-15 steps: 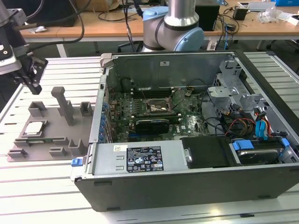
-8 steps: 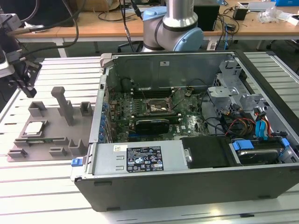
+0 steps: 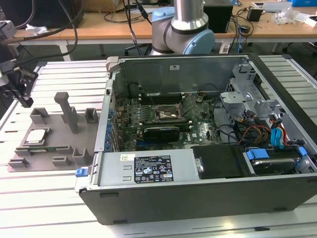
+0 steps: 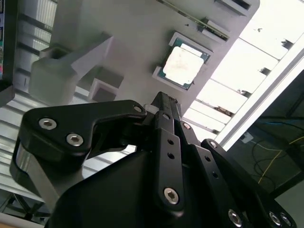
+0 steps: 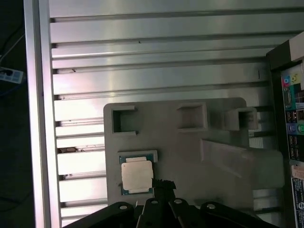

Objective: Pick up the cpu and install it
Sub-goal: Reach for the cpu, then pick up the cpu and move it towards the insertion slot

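One small square chip, the cpu, lies flat in a shallow square pocket of a grey plastic tray, its pale metal top facing up. The tray sits on a worktop of ribbed aluminium slats. It also has several low open-topped blocks and one taller slanted post, which stands apart from the cpu.

The black claw hangs above the tray, over the edge at the exterior view's left, clear of the cpu and not touching it. In the second wrist view the claw tapers to a single narrow tip with the cpu just beyond it. In the first wrist view the tip sits just beside the cpu. Its two fingers appear to be pressed together, with nothing between them, though the angle makes this hard to confirm.

Just beside the tray, on the exterior view's right, lies an open computer case. Inside it is a green circuit board with a black rectangular socket frame near its middle. Behind the case rises the silver and blue robot arm.
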### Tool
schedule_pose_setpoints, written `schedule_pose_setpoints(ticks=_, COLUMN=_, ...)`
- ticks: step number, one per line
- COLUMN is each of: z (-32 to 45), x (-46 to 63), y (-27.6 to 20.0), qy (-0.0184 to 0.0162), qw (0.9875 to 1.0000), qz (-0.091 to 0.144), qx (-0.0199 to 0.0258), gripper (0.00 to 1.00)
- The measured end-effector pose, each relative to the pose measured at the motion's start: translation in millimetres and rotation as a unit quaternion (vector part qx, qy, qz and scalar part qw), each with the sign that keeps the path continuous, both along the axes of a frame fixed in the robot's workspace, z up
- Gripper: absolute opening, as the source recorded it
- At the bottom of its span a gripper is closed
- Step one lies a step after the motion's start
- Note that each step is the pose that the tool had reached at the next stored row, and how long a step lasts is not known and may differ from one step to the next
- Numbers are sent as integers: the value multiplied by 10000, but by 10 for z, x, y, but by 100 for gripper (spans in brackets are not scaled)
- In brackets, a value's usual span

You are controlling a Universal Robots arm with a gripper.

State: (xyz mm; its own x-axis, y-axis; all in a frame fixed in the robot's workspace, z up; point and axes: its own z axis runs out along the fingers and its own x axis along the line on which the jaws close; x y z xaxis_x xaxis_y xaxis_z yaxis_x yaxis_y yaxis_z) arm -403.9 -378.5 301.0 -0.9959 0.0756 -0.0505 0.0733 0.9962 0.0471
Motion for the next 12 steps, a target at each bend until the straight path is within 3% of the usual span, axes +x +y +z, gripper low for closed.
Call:
schedule_pose_setpoints(ticks=5, z=-30, x=-69, y=0, qy=0, qw=10000, qz=0, qx=0, gripper=11)
schedule_pose_setpoints(ticks=12, z=-31, x=-81, y=0, qy=0, qw=10000, qz=0, qx=-1, gripper=11)
